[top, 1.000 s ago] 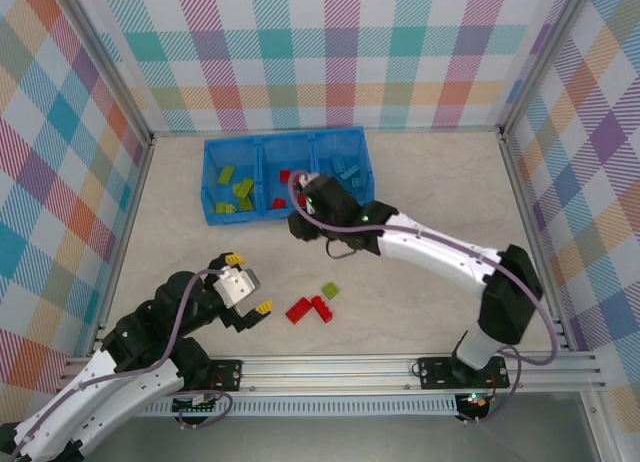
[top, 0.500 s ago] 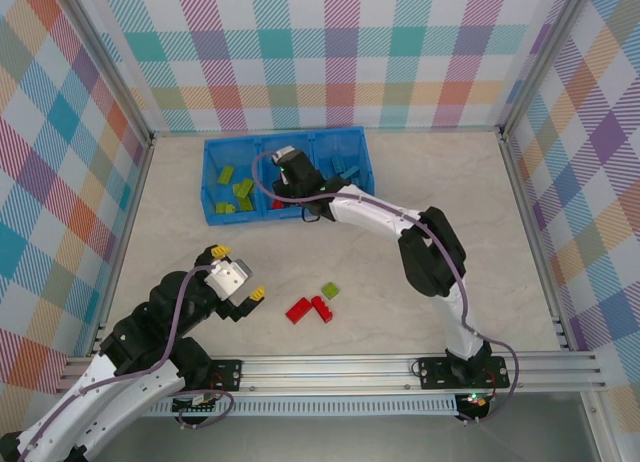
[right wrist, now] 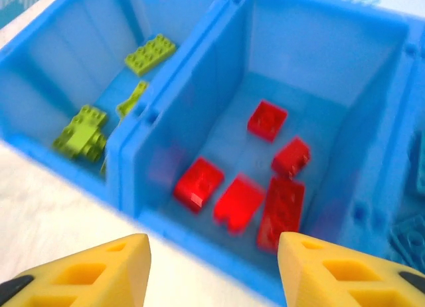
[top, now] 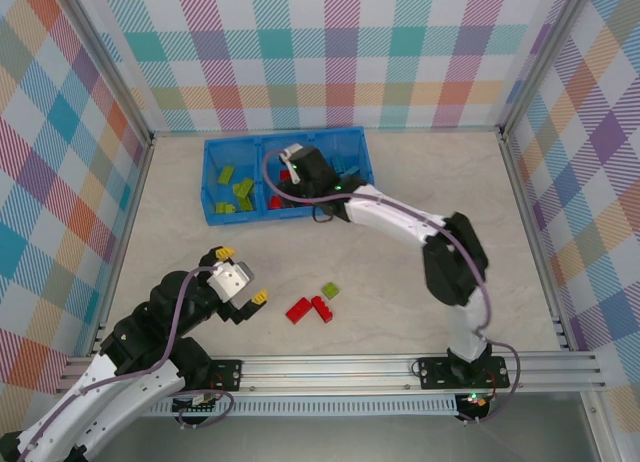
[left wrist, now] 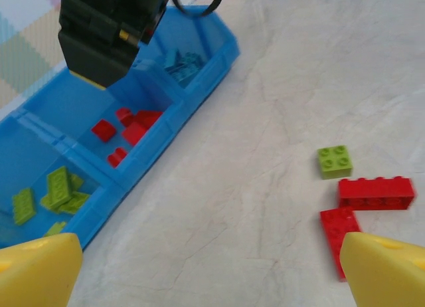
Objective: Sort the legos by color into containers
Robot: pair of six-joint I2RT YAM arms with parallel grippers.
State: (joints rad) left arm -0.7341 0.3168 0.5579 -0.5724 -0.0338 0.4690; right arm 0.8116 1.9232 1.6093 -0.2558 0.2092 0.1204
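On the table [top: 430,182], two red legos [top: 322,308] and one green lego [top: 329,290] are seen before the tray [top: 250,216]; left gripper [top: 242,275] and right gripper [right wrist: 214,270] are spread.

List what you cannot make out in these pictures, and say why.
- Top view: most of the bricks in the middle compartment, covered by the right end effector.
- Right wrist view: the light blue bricks, blurred and cut off by the right edge.
- Left wrist view: one red brick, partly behind a yellow fingertip of the left end effector.
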